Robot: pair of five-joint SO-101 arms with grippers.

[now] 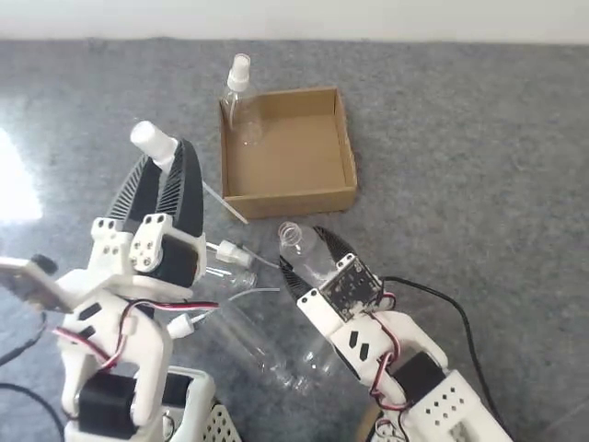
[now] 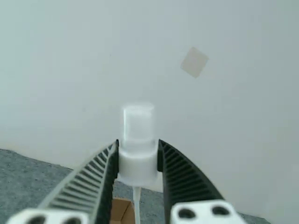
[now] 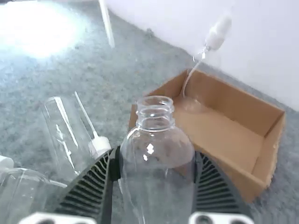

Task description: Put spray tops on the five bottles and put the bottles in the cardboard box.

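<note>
My left gripper is shut on a white spray top and holds it raised to the left of the cardboard box. In the left wrist view the spray top sits between the fingers, its dip tube hanging down. My right gripper is shut on a clear open-necked bottle, held in front of the box; its neck points toward the box. A bottle with a spray top stands in the box's far left corner.
Clear bottles lie on the grey table between the two arms, with loose spray tops beside them. One lying bottle lies close beside my right gripper. Open carpet-like surface stretches right of the box.
</note>
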